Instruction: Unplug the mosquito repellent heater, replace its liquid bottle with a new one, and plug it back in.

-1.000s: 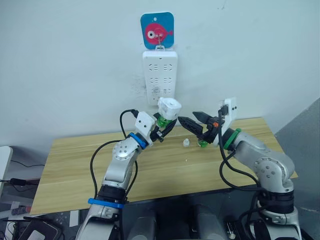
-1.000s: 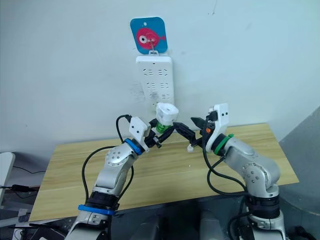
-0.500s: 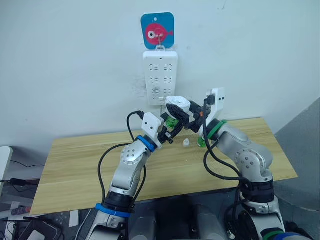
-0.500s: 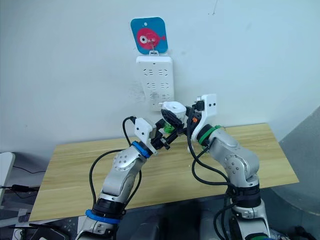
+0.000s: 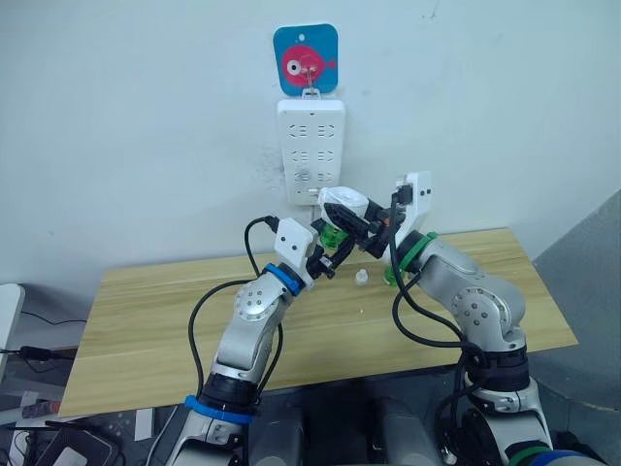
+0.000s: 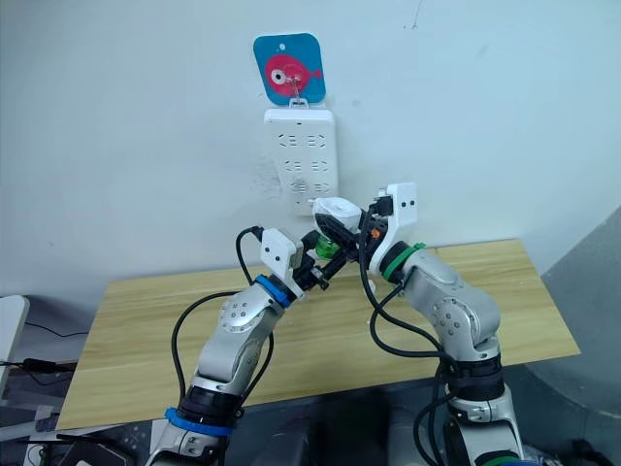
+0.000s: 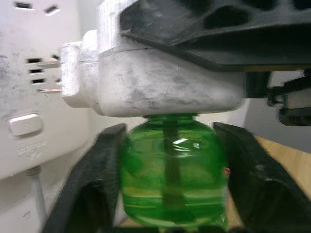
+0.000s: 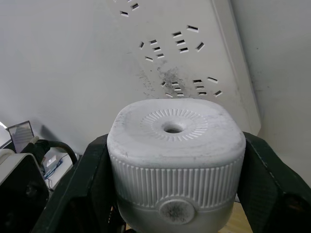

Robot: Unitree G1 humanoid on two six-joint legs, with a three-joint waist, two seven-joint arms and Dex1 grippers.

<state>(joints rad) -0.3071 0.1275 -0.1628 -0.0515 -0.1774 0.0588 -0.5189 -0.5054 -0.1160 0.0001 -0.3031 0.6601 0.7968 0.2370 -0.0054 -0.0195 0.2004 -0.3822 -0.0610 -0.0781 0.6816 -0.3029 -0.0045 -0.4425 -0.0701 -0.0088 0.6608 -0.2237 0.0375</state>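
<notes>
Since 1 s ago our right gripper (image 8: 170,194) came in, clamps heater (image 8: 176,145); left gripper (image 7: 170,184) pinches bottle (image 7: 172,170); uneven twisting could spill

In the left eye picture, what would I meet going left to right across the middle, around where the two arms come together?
Left tool closed on the green bottle → white heater, held by the right tool → small white cap on the table → second green bottle, partly behind the right arm.
</notes>
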